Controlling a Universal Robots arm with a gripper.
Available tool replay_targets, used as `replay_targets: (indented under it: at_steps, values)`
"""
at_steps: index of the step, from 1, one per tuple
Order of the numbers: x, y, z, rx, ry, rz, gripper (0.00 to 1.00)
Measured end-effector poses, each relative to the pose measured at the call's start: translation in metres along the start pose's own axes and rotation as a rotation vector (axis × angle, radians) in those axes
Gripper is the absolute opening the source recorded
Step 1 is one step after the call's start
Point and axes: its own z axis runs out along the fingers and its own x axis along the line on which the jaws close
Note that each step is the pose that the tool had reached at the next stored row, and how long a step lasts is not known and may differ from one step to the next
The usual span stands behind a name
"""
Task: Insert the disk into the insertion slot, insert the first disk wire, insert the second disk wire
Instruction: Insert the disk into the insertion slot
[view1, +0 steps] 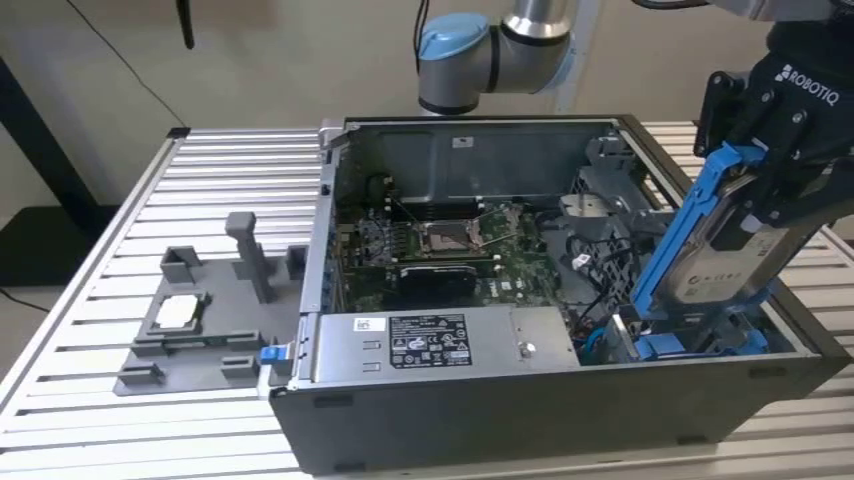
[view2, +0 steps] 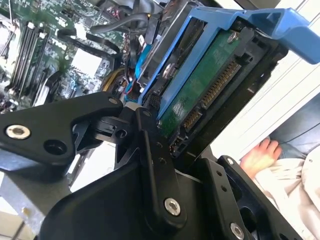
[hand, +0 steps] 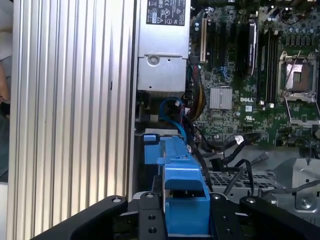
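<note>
The disk (view1: 722, 268), silver-grey with a white label in a blue carrier frame (view1: 671, 238), hangs tilted over the case's front corner at the exterior view's right. My gripper (view1: 755, 198) is shut on its upper end. Its lower end reaches down to the insertion slot (view1: 699, 345), a dark bay with blue plastic parts. In the second wrist view the disk's green circuit board and connectors (view2: 201, 90) sit between my black fingers (view2: 150, 150). The first wrist view shows the blue carrier (hand: 182, 192) end-on. A blue cable (hand: 173, 106) and black cables lie beside the slot.
The open computer case holds a motherboard (view1: 441, 240), a silver power-supply box (view1: 427, 345) and a metal cage (view1: 617, 185). A grey fixture (view1: 200, 325) sits on the slatted table (view1: 120, 210) at the exterior view's left. A person's hand (view2: 260, 152) is nearby.
</note>
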Motion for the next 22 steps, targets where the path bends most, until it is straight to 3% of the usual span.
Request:
replay_targets:
  at_steps: [7,17,22]
  values:
    - [0.0002,-0.0018,0.0105,0.0000,-0.0003,0.004,0.33]
    - [0.0004,-0.0027,0.0193,0.0000,-0.0007,0.009,0.33]
    - [0.0004,-0.0031,0.0253,0.0001,-0.0078,0.008,0.33]
